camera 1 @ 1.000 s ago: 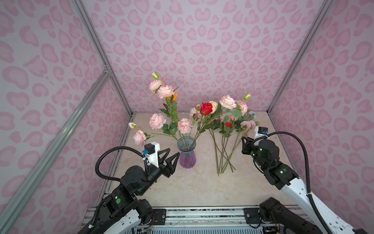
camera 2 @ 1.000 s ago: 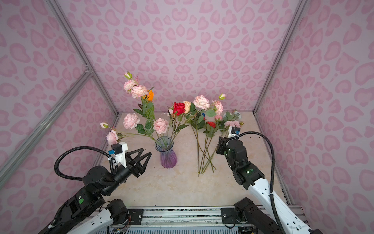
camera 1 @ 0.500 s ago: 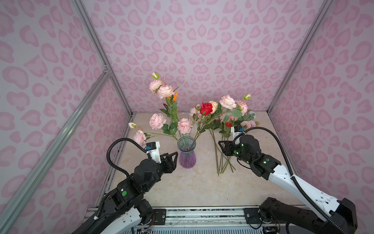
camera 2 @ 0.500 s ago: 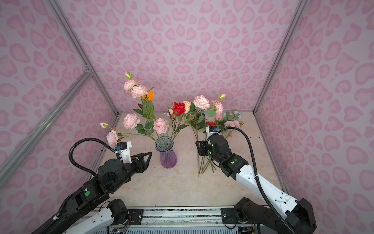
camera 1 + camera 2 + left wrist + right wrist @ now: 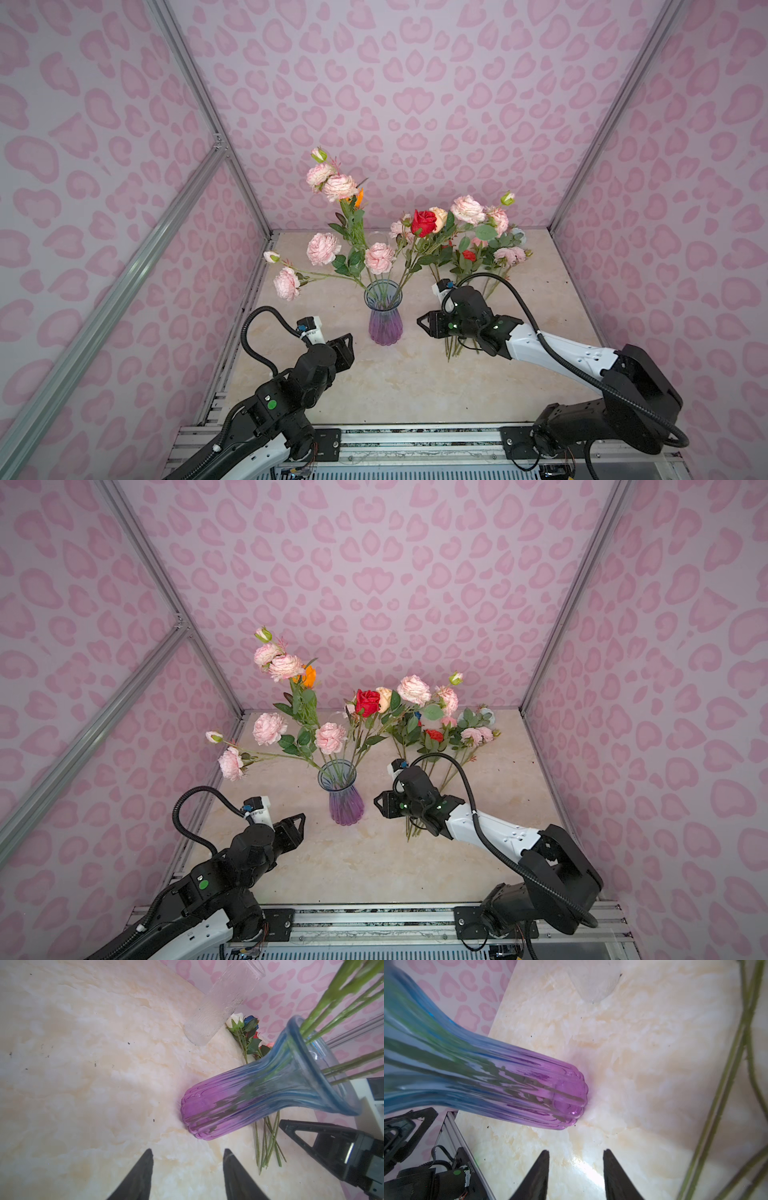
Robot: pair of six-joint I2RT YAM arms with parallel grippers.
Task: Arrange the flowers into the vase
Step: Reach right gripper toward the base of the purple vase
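Note:
A ribbed glass vase (image 5: 383, 320) (image 5: 346, 802), purple at the base and blue at the flared rim, stands mid-table. It holds several flowers (image 5: 379, 257) (image 5: 330, 737), pink and red. More flowers (image 5: 482, 255) (image 5: 453, 737) lie on the table to its right, stems toward the front. My left gripper (image 5: 348, 338) (image 5: 300, 817) hovers front-left of the vase, open and empty. My right gripper (image 5: 422, 322) (image 5: 377, 802) sits just right of the vase above the loose stems, open and empty. The wrist views show the vase (image 5: 224, 1107) (image 5: 533, 1093) ahead of each gripper (image 5: 188, 1152) (image 5: 576, 1152).
A clear textured glass cylinder (image 5: 220, 1003) stands behind the vase. Loose stems (image 5: 268, 1147) (image 5: 724, 1088) lie beside the right gripper. Pink patterned walls (image 5: 415, 104) close in the back and both sides. A metal rail (image 5: 415, 436) runs along the front.
My right gripper has swung left, from beside the lying flowers to the vase's right side. The left arm has come down and bent, and its gripper stays front-left of the vase.

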